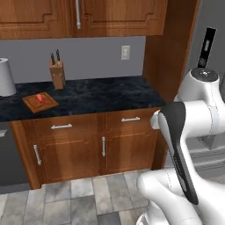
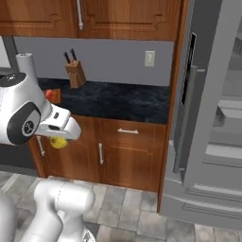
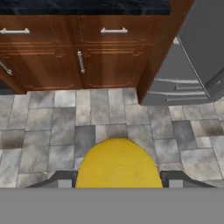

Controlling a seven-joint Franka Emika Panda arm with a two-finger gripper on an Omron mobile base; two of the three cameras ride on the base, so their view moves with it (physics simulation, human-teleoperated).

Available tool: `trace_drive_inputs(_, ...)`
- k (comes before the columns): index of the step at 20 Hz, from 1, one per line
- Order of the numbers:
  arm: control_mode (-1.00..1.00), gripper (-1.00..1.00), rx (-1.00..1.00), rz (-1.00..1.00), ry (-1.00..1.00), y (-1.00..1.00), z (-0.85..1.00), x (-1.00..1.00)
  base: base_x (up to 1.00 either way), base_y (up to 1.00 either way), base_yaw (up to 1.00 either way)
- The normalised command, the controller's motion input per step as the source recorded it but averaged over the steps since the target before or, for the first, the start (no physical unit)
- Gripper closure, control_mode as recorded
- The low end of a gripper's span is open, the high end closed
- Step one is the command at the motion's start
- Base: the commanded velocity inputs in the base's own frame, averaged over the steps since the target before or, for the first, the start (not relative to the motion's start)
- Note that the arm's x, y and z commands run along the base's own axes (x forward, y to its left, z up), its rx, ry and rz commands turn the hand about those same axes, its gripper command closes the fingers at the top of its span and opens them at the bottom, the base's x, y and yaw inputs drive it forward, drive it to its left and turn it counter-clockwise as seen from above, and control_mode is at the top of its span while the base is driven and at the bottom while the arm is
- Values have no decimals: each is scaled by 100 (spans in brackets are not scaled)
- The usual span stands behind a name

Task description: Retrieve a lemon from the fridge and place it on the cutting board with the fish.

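Tool [image 3: 117, 181] gripping lemon [image 3: 117, 164], long axis across fingers

Kitchen: wooden cabinets [image 1: 83, 145], dark counter [image 1: 101, 94], fridge [image 2: 208, 118].

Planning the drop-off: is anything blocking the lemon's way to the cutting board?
Nothing visible does. The tool holds the lemon above the floor; the cutting board with the fish lies on open counter, the knife block behind it.

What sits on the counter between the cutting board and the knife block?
Nothing: in the left base view, bare dark counter separates the cutting board from the knife block.
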Motion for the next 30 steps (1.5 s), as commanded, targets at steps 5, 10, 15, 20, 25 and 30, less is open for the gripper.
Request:
trace_drive_inputs(5, 100, 100, 0, 0, 0, 0, 0, 0, 60, 49, 0)
trace_drive_inputs(10, 100, 100, 0, 0, 0, 0, 0, 0, 56, 47, 0)
trace_drive_inputs(15, 100, 100, 0, 0, 0, 0, 0, 0, 45, 56, -4)
trace_drive_inputs(20, 100, 100, 0, 0, 0, 0, 0, 0, 49, 61, -8)
trace_drive_inputs(25, 100, 100, 0, 0, 0, 0, 0, 0, 47, 62, -8)
trace_drive_inputs(30, 100, 100, 0, 0, 0, 0, 0, 0, 35, 62, -6)
